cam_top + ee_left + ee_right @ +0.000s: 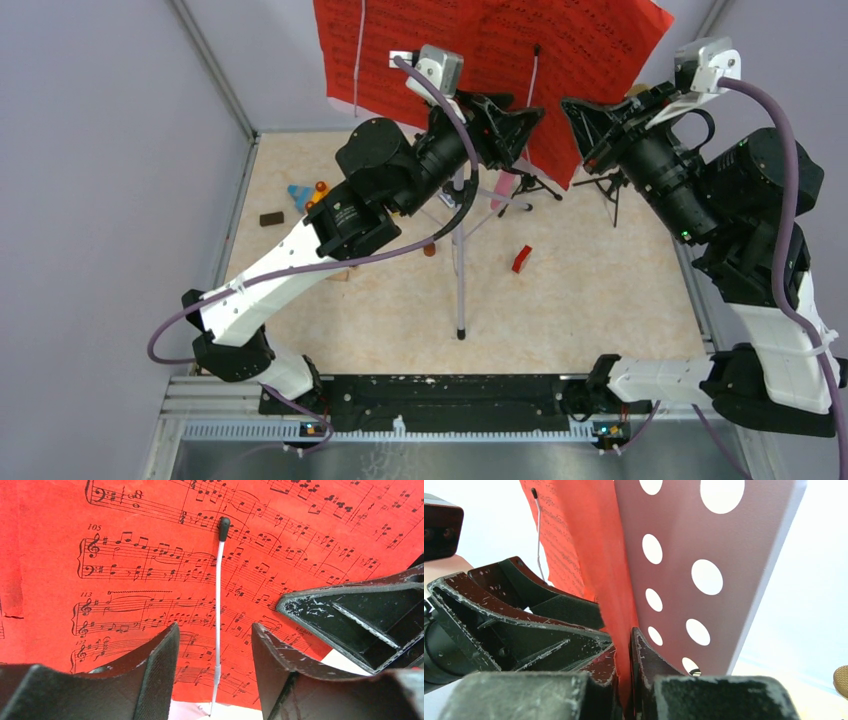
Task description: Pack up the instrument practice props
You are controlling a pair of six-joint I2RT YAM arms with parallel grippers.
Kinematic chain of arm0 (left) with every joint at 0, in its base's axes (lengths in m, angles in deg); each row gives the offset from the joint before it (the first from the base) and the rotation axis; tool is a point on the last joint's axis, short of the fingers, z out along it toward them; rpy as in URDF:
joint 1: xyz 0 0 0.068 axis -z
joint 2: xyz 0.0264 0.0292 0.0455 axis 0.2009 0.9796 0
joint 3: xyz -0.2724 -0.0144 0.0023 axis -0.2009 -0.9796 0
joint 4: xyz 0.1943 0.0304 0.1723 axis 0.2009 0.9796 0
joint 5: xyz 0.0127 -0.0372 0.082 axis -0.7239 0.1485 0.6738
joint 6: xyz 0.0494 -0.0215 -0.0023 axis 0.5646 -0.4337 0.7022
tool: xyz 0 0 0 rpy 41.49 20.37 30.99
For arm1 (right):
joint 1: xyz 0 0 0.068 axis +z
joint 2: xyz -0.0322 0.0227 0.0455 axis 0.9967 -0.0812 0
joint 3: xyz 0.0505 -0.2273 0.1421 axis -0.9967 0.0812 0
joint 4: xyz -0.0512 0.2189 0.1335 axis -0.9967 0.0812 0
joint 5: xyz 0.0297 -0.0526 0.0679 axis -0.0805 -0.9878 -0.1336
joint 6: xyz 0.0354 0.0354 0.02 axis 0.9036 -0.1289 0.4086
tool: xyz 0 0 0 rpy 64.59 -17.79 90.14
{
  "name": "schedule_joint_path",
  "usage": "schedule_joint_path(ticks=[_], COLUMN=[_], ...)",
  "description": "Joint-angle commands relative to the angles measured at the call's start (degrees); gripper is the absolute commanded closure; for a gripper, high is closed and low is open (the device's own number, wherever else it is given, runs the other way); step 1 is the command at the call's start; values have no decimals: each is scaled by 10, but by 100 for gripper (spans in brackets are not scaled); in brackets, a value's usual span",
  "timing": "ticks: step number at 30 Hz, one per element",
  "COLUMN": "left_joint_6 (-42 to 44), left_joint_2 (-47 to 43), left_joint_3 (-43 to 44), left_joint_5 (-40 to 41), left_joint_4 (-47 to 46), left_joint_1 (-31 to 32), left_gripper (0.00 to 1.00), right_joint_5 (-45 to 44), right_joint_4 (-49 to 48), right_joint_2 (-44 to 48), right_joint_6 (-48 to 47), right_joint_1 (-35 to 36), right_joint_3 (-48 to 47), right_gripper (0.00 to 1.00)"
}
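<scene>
The red sheet-music pages [560, 40] are found spread across the grey hole-punched tray [749, 540], which is carried upright on the silver tripod pole [459, 270] towards the far side of the table [600, 290]. The pages' right edge is pinched by the right gripper [625, 647], whose fingers are brought together on the paper. In its wrist view one finger appears to be slipped between paper and tray, so only the sheets seem to be held, though this cannot be told for certain. That hold is judged to be meant for drawing the pages off sideways without the stand being tipped. The left gripper [215, 630] is held close in front of the pages with its fingers apart and nothing between them but air. The thin white retaining wire [218, 605] that lies over the paper is lined up in the gap. It is judged that this wire is to be lifted or steadied so the sheets can be freed. Care is called for, since thin paper trapped under a wire can easily be torn.
</scene>
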Motion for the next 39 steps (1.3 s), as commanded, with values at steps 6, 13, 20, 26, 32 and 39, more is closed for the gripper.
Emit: schedule_joint_path(ticks=[6,13,20,26,32,39], left_joint_6=[2,2,15,27,33,40], left_joint_2=[8,12,3,-11,-27,-30], left_joint_3=[10,13,9,-12,-32,-33], left_joint_5=[9,6,-10,-35,-32,-31], left_joint_4=[-42,-42,-42,-67,-78,-60], left_joint_1=[2,2,2,3,2,2], left_gripper=[54,71,86,89,90,85], right_joint_5=[-12,-16,-23,-66,-131,-179], right_joint_4=[-22,-24,-53,-46,-43,33], right_joint_2=[10,18,68,98,139,195], right_joint_6=[-8,-11,-12,-21,-31,3], right_joint_1=[-2,-2,-2,-3,-3,-2], right_joint_3=[4,8,54,65,87,87], right_gripper=[99,100,100,100,100,100])
